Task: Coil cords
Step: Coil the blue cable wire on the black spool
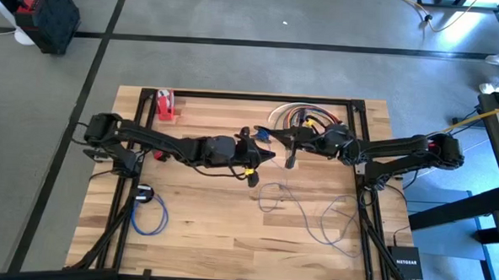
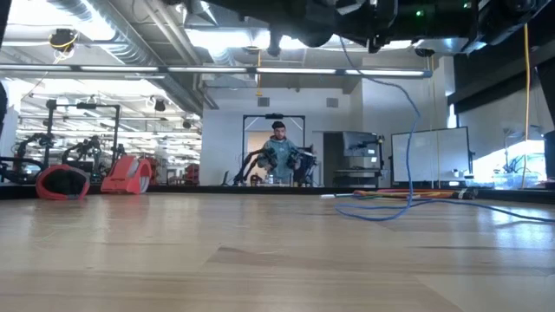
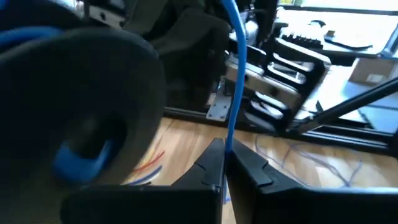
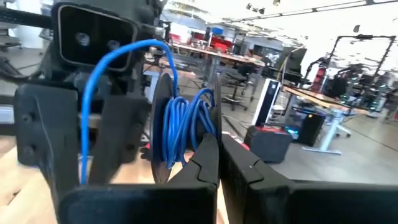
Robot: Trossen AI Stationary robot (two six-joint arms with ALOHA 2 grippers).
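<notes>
Hiding blue cord (image 4: 180, 124) ends: end effectors

Robotics lab: open hall, exposed ducts (image 2: 113, 35), robot rigs (image 2: 82, 143), workbenches (image 4: 311, 93).

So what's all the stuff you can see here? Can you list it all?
blue cord: one, blue, loose on the table's front right, its end lifted between the grippers
coiled blue cord: one, blue, front left of table
cord bundle: several, red, orange and white, back of table
red holder: one, red, back left of table
table: one, pale wood, middle of floor
black bin: one, black, floor beyond the table's left corner
person: one, far back in the room
left gripper: shut on the blue cord, mid-table
right gripper: shut on the rim of a black spool of blue cord, facing it
</notes>
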